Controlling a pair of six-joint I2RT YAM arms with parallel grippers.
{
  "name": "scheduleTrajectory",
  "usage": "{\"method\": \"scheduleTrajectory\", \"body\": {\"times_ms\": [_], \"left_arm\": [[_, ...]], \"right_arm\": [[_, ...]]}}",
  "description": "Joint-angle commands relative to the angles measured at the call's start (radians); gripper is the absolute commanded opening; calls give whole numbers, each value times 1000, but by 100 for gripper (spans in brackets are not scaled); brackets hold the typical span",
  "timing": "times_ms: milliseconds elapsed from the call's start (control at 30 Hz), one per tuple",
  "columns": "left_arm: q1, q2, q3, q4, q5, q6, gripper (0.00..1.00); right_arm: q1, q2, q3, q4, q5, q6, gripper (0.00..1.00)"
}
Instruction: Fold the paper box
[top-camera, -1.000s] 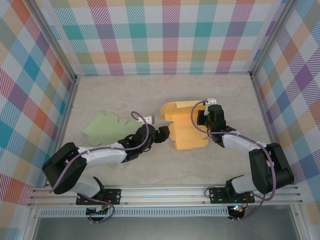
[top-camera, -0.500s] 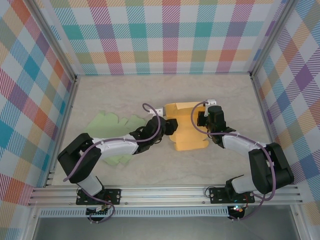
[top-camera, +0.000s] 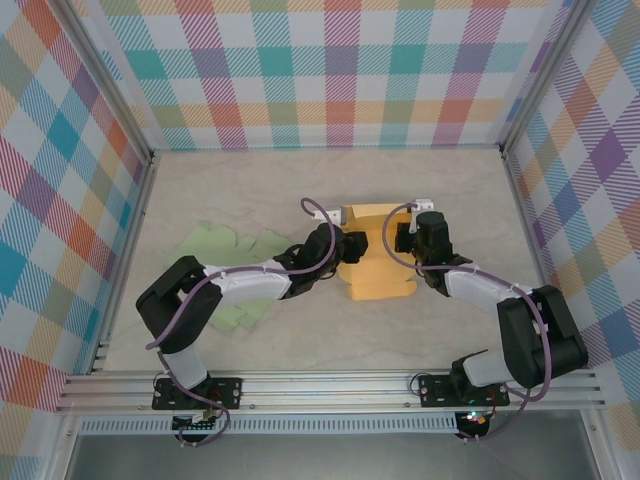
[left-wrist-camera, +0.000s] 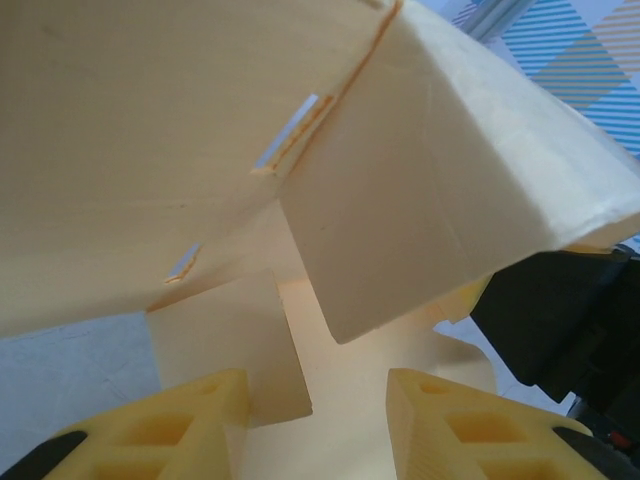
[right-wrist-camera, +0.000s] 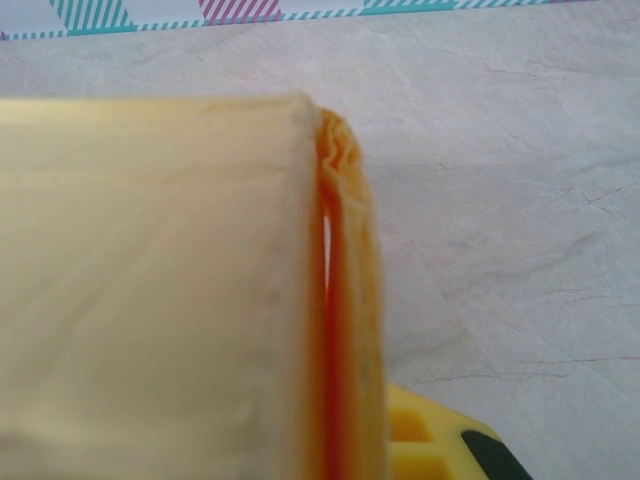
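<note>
The left end effector (left-wrist-camera: 315, 392) is standing partly open at the left side of the yellow paper box (top-camera: 380, 272). Its yellow fingers (left-wrist-camera: 190, 425) are sitting apart around a loose inner flap (left-wrist-camera: 225, 345), with nothing clamped between them as far as the left wrist view shows. The right end effector (top-camera: 403, 240) is pinching shut on the box's right wall, where the layers are bunching into an orange-edged fold.

The box is lying half-formed near the middle of the desk (top-camera: 450, 190), between the two arms. It is looking light and thin, stiff only along its creases, so it is likely sliding or crumpling under a hard squeeze. Flap edges near a fold line are looking like the safest places to hold.

A flat green paper cutout (top-camera: 215, 250) is lying to the left, partly under the left arm and not blocking the box. The checked walls (top-camera: 340, 70) are standing well apart from it.
</note>
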Motion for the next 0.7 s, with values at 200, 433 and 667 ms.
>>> {"method": "scheduleTrajectory", "body": {"times_ms": [200,433,667], "left_arm": [[-11,-68,-35,40,32,65,43],[-13,-267,-128,1,174,141,70],[-13,-519,-172,-143,79,197,79]], "right_arm": [[6,-32,-14,43,-13,15,0],[6,-37,-16,37,-21,15,0],[6,-45,-24,38,-30,20,0]]}}
